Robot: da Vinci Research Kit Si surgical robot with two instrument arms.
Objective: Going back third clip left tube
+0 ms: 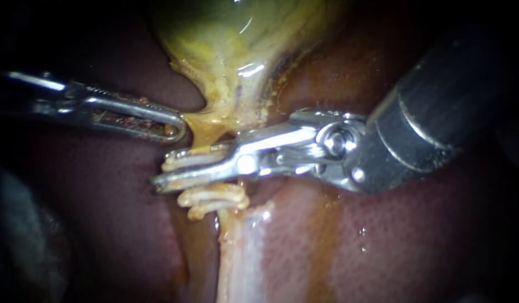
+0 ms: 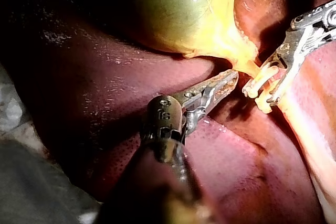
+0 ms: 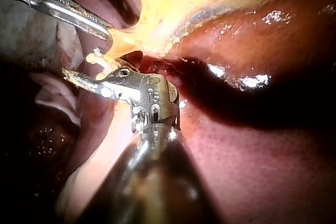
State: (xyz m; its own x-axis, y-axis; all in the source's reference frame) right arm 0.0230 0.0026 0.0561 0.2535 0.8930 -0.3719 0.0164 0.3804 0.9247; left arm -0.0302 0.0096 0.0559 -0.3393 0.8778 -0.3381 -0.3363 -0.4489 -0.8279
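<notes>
My right instrument (image 1: 166, 168) has a thick dark shaft, a bright steel wrist with round pivot pins and two long, thin silver jaws. My left instrument (image 1: 178, 128) is slimmer polished steel, its wrist housing pinned and stamped with small marks.

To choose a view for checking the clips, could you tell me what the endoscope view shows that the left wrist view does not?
Endoscope only: the right instrument's thick shaft. Left wrist only: the left instrument's shaft. Both: the clips on the tube, the gallbladder and liver.
</notes>
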